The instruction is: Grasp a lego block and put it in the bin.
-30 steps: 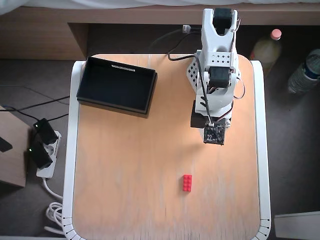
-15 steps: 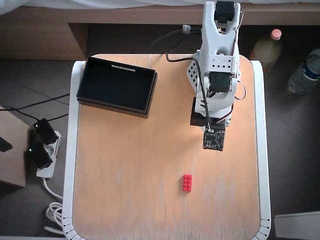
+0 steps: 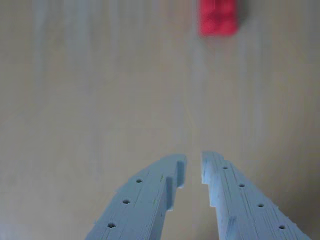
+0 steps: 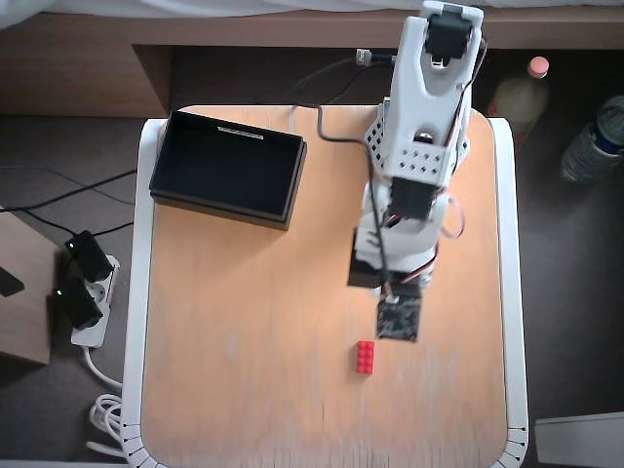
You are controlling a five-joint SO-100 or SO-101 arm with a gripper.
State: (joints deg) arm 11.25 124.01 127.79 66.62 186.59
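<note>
In the wrist view, the tool point(image 3: 194, 170) is nearly clenched, gripping nothing, above the bench point(image 3: 90, 100); the lego block point(image 3: 218, 17) lies at twelve o'clock. In the overhead view, the block point(image 4: 365, 356) sits at seven o'clock of the tool, and the bin point(image 4: 290, 187) at ten o'clock.

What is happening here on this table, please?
A white robot arm reaches across a wooden table toward a red lego block. Its gripper holds nothing; the fingertips are almost together, and the block lies ahead of them, untouched. The black bin stands at the table's far left corner in the overhead view, empty.
</note>
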